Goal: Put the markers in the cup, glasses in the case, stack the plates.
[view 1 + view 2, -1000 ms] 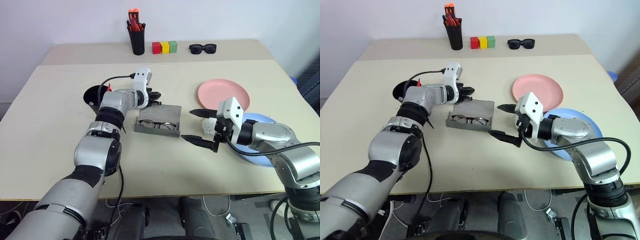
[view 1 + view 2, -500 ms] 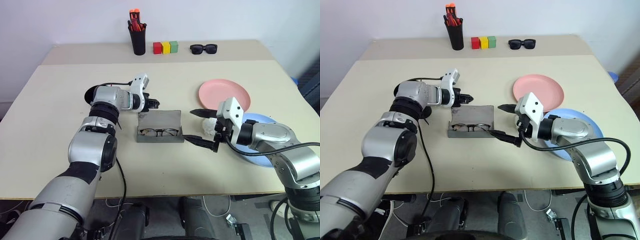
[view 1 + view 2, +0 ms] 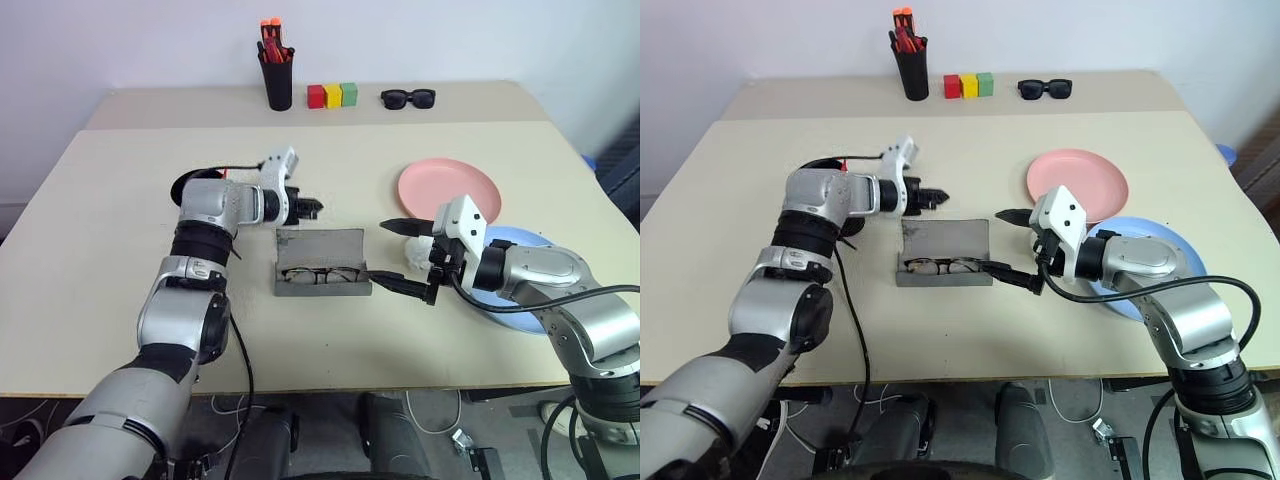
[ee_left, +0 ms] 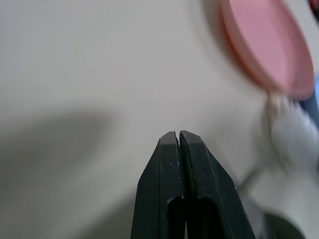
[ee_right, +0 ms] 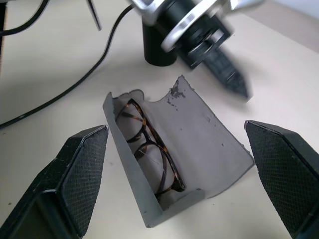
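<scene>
**Inspector:** What changed in the last second, and what did it mean for the job?

**Operator:** I saw the case swing round from a skewed lie to square across the table, lid open and flat behind it. My left gripper had moved a little toward the front and hung just beyond the lid's far edge, fingers pressed together on nothing. The glasses lay inside the tray. I judged that part nearly done, with only the lid left to close.

**Inspector:** The right arm?

**Operator:** The right gripper had not shifted. Its jaws stood spread wide and empty, the lower finger just at the case's right end; whether it touched, I could not tell.

**Inspector:** Materials and shapes?

**Operator:** The case was a grey hard shell, curved, scuffed along the lid's edge in the right wrist view. The glasses were thin, dark and mottled at the rims, with clear roundish lenses. The pink plate and blue plate were shallow smooth plastic, side by side, unstacked, the blue one largely under my right arm. The cup was matte black, beside the left forearm, a small red marker tip showing at its rim.

**Inspector:** Anything else?

**Operator:** A pen cup, three coloured blocks and black sunglasses along the back
</scene>
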Tool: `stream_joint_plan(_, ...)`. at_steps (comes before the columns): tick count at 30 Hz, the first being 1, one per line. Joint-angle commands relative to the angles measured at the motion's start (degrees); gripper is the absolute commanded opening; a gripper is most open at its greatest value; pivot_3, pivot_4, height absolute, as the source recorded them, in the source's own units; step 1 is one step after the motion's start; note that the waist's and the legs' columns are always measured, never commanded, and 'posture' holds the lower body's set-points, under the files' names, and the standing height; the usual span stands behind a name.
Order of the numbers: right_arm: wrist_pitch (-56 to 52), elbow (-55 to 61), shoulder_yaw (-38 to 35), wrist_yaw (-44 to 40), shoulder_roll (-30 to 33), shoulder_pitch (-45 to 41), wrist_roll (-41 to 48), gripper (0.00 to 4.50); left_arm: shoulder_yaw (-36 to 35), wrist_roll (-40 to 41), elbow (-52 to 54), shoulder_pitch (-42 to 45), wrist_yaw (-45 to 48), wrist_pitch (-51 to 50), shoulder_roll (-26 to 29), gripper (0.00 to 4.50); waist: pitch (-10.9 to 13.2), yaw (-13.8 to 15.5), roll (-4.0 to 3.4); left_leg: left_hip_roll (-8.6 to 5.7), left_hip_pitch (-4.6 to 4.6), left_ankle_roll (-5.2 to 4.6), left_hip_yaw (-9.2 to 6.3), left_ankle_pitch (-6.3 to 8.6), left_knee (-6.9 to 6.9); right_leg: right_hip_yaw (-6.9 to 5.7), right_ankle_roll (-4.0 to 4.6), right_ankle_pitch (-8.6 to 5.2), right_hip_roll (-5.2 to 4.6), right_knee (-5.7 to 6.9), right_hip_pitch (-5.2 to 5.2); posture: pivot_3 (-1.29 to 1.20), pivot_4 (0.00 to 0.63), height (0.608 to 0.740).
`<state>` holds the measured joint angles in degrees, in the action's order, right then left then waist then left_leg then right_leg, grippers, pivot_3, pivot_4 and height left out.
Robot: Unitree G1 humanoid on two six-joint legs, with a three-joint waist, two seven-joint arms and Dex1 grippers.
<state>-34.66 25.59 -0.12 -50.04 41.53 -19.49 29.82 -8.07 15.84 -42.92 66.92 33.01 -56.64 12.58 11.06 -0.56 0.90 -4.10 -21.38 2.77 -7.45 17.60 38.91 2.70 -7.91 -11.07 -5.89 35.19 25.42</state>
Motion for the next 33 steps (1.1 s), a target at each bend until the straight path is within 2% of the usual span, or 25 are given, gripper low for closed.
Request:
stream_joint_plan(1, -0.27, 3.17, -0.24, -1.30, 0.37, 0.49, 2.10, 4.50, 0.22, 0.85, -1.10, 1.57, 0.83, 0.18, 0.27, 0.03, 0.00, -0.03, 0.00, 0.00, 0.00, 0.00, 0.00, 0.00, 0.00, 0.00, -0.01, 0.00, 0.00, -0.01, -0.01, 0.00, 0.150, 0.740)
stream_joint_plan(9, -1.33, 7.36, 3.88, -1.06, -0.72, 2.32, 2.28, 4.50, 4.36, 0.18, -3.12, -0.33, 5.84, -1.19, 0.30, 0.03, 0.00, -0.20, -0.01, 0.00, 0.01, -0.01, 0.01, 0.00, 0.01, 0.00, -0.01, 0.00, 0.01, 0.02, 0.00, 0.00, 0.150, 0.740)
stream_joint_plan(15, -7.91, 8.34, 6.26, -0.29, -2.32, 2.05, 7.45, 4.50, 8.81, 1.21, 0.16, -1.28, 12.57, -5.97, 1.27, 0.03, 0.00, -0.19, -0.01, 0.00, 0.00, -0.02, 0.00, 0.01, 0.05, 0.00, -0.01, 0.01, 0.01, 0.02, -0.02, 0.00, 0.150, 0.740)
stream_joint_plan(26, -6.74, 5.88, 7.05, -0.33, -1.22, 1.52, 3.62, 4.50, 14.78, 5.52, 16.24, -6.57, 18.95, -16.65, 4.73, 0.03, 0.00, -0.21, -0.01, 0.00, 0.00, -0.07, 0.00, 0.04, 0.05, 0.00, -0.01, 0.01, 0.01, 0.03, -0.02, 0.00, 0.150, 0.740)
stream_joint_plan(33, -3.64, 2.30, 4.84, 0.18, -0.30, 0.53, 0.54, 4.50, 16.13, 8.40, 28.84, -11.78, 17.14, -19.87, 6.72, 0.03, 0.00, -0.19, -0.01, 0.01, 0.01, -0.07, -0.01, 0.04, 0.05, 0.00, -0.01, 0.00, 0.01, 0.03, -0.02, 0.00, 0.150, 0.740)
